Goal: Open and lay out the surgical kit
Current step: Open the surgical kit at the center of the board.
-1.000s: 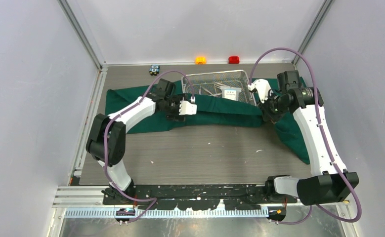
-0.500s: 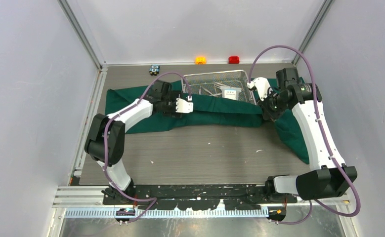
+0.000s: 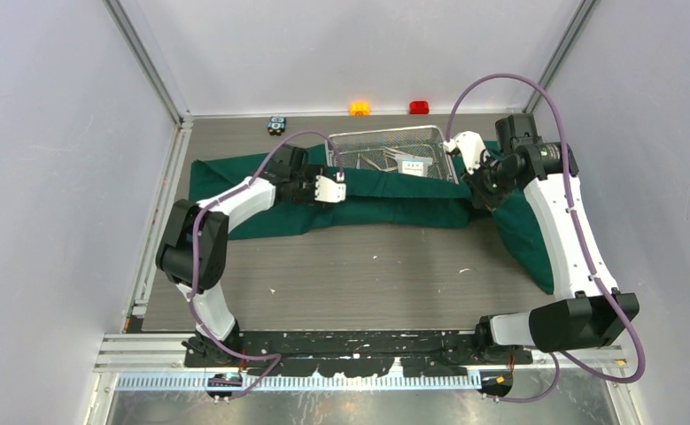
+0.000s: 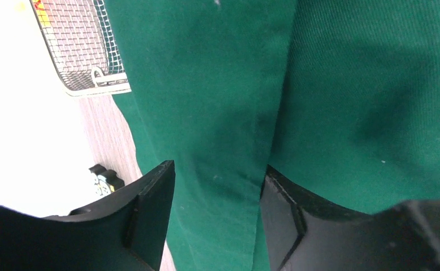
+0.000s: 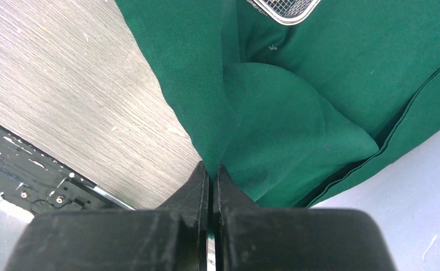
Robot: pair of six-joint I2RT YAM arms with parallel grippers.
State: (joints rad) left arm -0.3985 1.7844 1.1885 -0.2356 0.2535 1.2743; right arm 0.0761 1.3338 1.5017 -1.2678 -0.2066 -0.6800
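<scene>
Two pincers at work. On the left, the left pincer [image 4: 217,180] has its fingers apart, straddling a fold of the dark green cloth wrap [image 3: 385,199], not gripping yet. The wrap lies spread across the far half of the counter [image 3: 368,266]. The wire-mesh tray [image 3: 390,131] sits on it, with steel instruments [image 3: 372,161] and a white-blue packet [image 3: 412,166] inside. By the tray's right end, the right pincer [image 5: 212,169] is clamped on a raised pinch of wrap. The cloth looks soft, light and floppy: best taken at hems or corners and pulled low so the tray doesn't drag.

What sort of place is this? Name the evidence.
Probably a robotics lab test cell: two robot arms bolted to a table, grey panels on aluminium framing around it, a wire-mesh tray staged on green cloth wrap.
</scene>
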